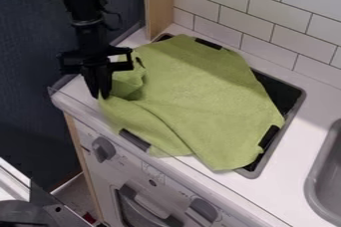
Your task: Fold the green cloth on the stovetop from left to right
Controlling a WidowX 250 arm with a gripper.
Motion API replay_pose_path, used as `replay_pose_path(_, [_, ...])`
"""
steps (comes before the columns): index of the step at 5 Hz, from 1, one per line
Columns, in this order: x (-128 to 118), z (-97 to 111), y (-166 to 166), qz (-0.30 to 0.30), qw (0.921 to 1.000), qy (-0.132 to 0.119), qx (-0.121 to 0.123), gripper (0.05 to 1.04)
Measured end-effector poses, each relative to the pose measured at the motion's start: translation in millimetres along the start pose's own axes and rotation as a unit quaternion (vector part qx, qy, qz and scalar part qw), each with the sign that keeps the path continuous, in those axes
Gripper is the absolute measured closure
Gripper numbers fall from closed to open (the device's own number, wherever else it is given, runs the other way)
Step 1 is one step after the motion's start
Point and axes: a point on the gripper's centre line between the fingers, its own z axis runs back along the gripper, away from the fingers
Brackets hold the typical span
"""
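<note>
While tool point(100, 94) hangs by matte, rumpled green cloth point(193, 91), cannot tell whether closed.

The robot arm point(85, 27) is black, with a round collar that has a thin paler rim and what looks like a thin cable looping beside it. The black gripper point(99, 95) has squared, bracket-like side pieces.

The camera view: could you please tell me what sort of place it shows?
Probably a toy kitchen: a grey, rounded sink basin is set into the white countertop, and a white front panel with grey knobs sits below.
</note>
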Motion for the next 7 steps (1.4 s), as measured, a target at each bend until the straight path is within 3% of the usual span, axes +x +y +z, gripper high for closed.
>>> replay_pose_path(2, [2, 22, -59, -0.044, 0.9984, -0.032, 0.018, 1.032])
replay_pose_path(4, [-5, 41, -159, -0.126, 0.9899, -0.066, -0.002, 1.032])
replay_pose_path(5, [-3, 34, -194, -0.159, 0.9849, -0.068, -0.011, 1.032])
replay_pose_path(6, [-2, 20, -215, -0.170, 0.9836, -0.053, -0.028, 1.014])
replay_pose_path(7, [-6, 0, -219, -0.174, 0.9830, -0.027, -0.051, 0.870])
